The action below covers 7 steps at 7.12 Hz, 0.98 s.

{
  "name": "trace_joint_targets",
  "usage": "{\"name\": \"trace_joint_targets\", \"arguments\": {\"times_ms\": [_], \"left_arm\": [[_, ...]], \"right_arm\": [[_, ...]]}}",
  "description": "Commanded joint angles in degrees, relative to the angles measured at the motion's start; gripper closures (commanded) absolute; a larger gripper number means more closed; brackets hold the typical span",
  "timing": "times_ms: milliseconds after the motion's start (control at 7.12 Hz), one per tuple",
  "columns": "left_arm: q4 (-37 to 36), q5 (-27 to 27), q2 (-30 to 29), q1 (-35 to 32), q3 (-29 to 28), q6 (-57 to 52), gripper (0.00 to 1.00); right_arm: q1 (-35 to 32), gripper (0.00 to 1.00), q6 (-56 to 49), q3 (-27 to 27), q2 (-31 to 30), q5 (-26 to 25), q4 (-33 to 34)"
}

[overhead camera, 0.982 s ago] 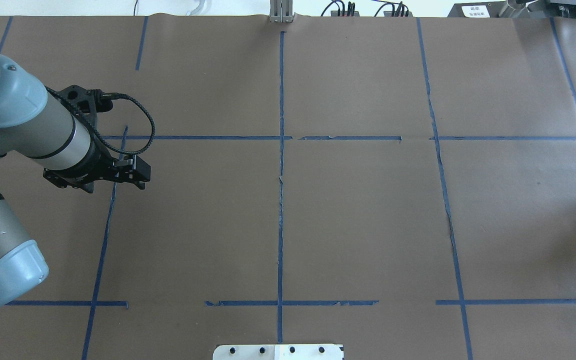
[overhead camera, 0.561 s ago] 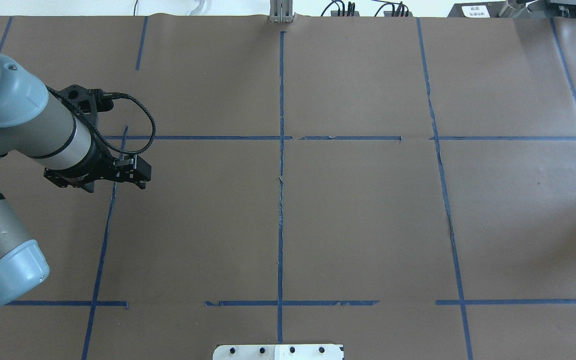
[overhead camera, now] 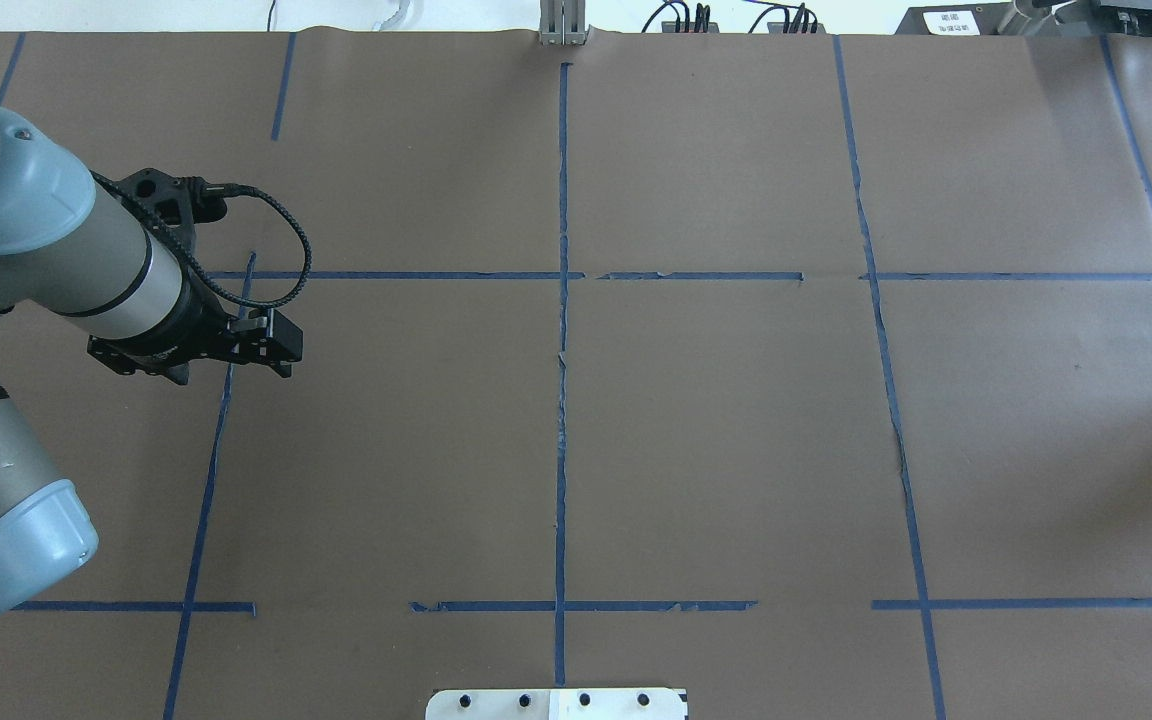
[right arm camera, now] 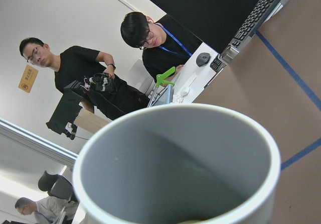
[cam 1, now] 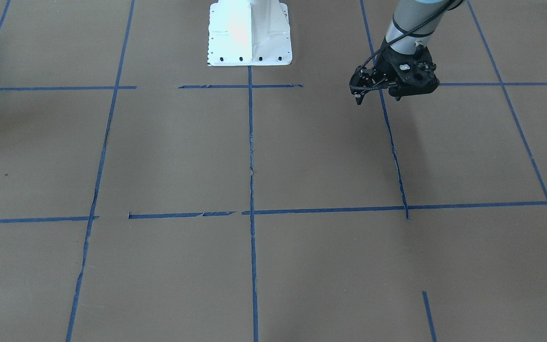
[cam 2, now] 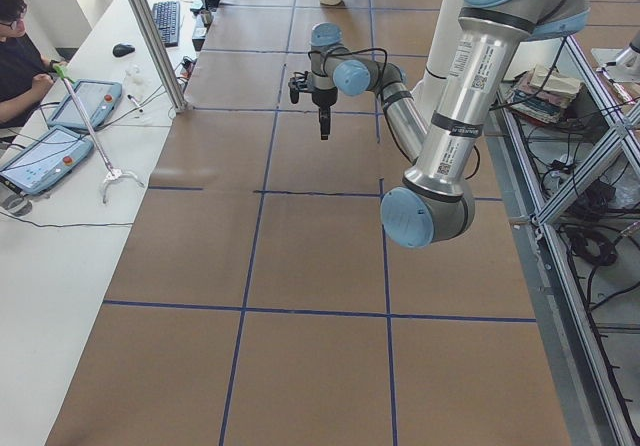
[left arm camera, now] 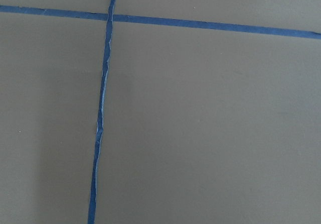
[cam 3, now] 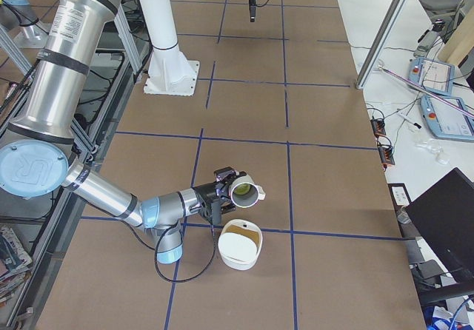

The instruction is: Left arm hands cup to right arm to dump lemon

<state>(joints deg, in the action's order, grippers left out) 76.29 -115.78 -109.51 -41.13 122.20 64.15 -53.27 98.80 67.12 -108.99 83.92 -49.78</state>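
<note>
Two arms reach over a table (overhead camera: 736, 450) covered in brown paper and blue tape lines, and we take the white tub (cam 3: 239, 247) standing on it as our mark. The right arm (cam 3: 111, 193) runs low along the table and ends just beside the tub. The left arm (overhead camera: 56, 260) is well apart from the tub, at the table's other end. Its left gripper (cam 2: 323, 129) points straight down above bare paper, and its fingers are wide open with nothing held.

Two operators (right arm camera: 85, 78) in black are beyond the table's edge, well apart from the tub.

The tub is open-topped and yellowish-brown inside. The cup (cam 3: 246, 190) hangs just above the tub's rim without touching it, tipped on its side with its mouth turned towards the right wrist camera. The right gripper (cam 3: 224, 188) holds the cup by its side. A yellow-green tint shows inside the cup; we cannot tell what it is.
</note>
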Motion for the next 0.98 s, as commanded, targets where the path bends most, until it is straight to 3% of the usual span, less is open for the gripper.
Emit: {"name": "trace_joint_targets", "arguments": {"times_ms": [0,281,702,842], "left_arm": [[-0.1,0.0,0.0,0.0,0.0,0.0,0.00],[-0.1,-0.1,0.0,0.0,-0.1,-0.1,0.00],[0.0,-0.1,-0.1,0.0,-0.1,-0.1,0.00],[0.0,-0.1,-0.2,0.0,-0.1,-0.1,0.00]], "right_arm": [[0.0,0.92,12.9,-0.2,0.7,-2.3,-2.9],[0.0,0.92,22.7,-1.9,0.7,-4.1,-9.7],[0.0,0.91,39.7,-2.4,0.7,-10.9,-13.4],[0.1,0.91,43.0,-6.4,0.9,-11.8,-18.5]]}}
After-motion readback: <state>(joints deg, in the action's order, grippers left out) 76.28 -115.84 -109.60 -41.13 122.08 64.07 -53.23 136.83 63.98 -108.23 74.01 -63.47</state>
